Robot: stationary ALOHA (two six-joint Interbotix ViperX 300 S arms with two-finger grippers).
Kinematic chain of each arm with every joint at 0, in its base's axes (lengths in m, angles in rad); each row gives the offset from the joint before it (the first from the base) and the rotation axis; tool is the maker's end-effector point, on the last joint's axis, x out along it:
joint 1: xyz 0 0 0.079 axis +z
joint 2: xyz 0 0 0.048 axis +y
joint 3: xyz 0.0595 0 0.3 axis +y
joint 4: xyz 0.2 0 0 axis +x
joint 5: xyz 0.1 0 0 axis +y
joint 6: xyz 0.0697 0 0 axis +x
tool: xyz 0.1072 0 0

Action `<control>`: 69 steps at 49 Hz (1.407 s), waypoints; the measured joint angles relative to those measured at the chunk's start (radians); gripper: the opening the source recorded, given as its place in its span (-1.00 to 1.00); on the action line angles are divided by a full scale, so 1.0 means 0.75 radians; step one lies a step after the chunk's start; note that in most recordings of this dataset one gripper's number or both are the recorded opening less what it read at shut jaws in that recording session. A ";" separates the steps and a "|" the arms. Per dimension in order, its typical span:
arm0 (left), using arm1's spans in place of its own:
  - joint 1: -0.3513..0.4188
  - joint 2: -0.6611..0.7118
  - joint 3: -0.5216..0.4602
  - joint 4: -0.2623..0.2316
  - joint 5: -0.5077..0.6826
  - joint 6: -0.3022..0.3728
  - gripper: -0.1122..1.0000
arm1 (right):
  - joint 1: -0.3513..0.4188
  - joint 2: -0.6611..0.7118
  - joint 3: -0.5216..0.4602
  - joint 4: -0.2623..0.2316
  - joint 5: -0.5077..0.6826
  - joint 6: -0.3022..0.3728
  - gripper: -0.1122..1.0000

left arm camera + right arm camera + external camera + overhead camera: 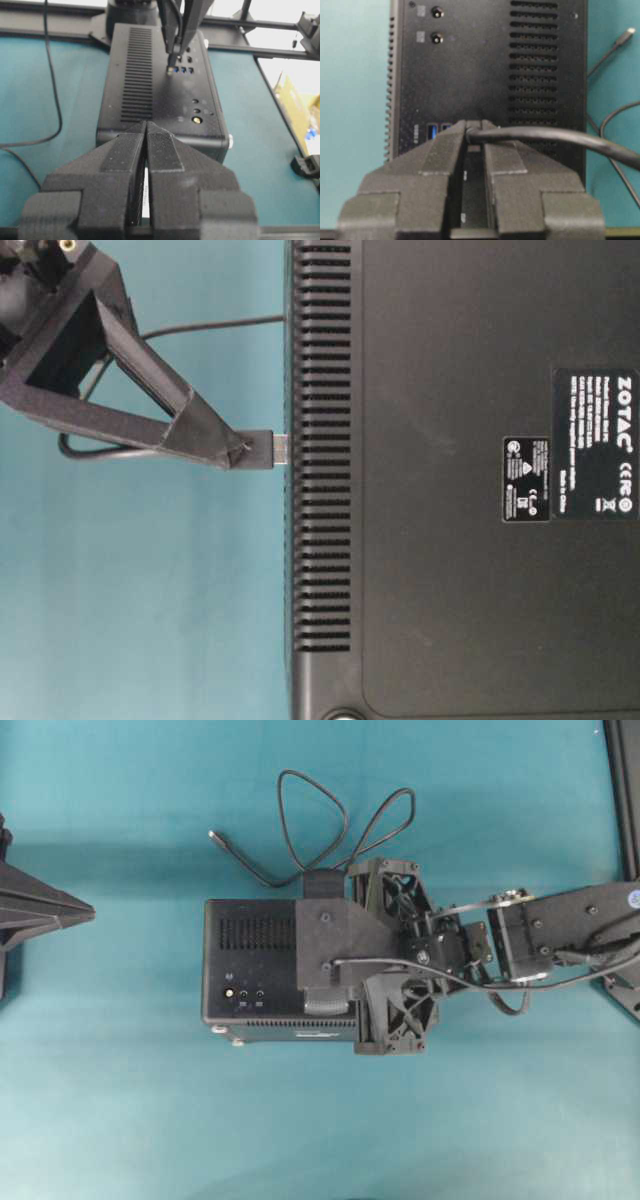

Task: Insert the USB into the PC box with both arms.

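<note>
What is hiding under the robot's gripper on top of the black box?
The right gripper holds the USB over the PC box's blue ports; the port directly underneath is covered.

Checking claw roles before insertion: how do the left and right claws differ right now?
The black triangular left claw is shut on nothing; the matching right claw is shut on the small dark-grey USB plug. Left hangs back from the black vented PC box, off its end; right is over the box at its blue ports. Both are closed.

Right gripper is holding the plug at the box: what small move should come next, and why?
Probably ease the right gripper straight down, pushing the USB home. Its metal tip sits at the PC box by the blue ports but looks not yet fully seated.
</note>
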 measured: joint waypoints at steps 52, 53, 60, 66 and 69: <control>0.000 -0.012 0.010 0.000 0.000 -0.012 -0.80 | -0.014 -0.008 0.018 0.059 -0.033 0.002 -0.63; 0.000 -0.014 0.010 0.000 0.000 -0.012 -0.80 | -0.014 -0.008 0.018 0.059 -0.033 0.000 -0.63; 0.000 -0.016 0.008 0.000 0.000 -0.012 -0.80 | -0.014 -0.008 0.020 0.053 -0.039 0.000 -0.58; 0.000 -0.018 0.008 0.000 0.000 -0.014 -0.80 | -0.014 -0.010 0.018 0.051 -0.039 0.000 -0.43; 0.002 -0.018 0.010 0.000 0.000 -0.016 -0.80 | -0.014 -0.010 0.020 0.051 -0.031 0.000 -0.29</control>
